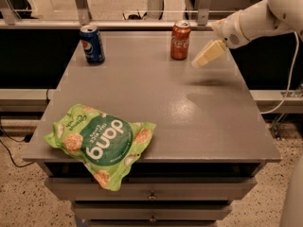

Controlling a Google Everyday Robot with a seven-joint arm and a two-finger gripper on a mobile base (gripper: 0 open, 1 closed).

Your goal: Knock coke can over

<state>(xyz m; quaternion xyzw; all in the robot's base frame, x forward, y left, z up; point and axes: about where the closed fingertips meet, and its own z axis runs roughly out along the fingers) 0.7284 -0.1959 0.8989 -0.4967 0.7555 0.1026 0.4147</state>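
The coke can (180, 40) is red-orange with white script and a silver top. It stands upright at the back of the grey table (156, 93), right of centre. My gripper (202, 57) hangs above the table just to the right of the can, a short gap apart, its cream fingers pointing down-left toward it. The white arm reaches in from the upper right.
A blue Pepsi can (92, 44) stands upright at the back left. A green Dang snack bag (99, 141) lies at the front left, hanging over the table's front edge. Drawers sit below the tabletop. A rail and posts run behind the table.
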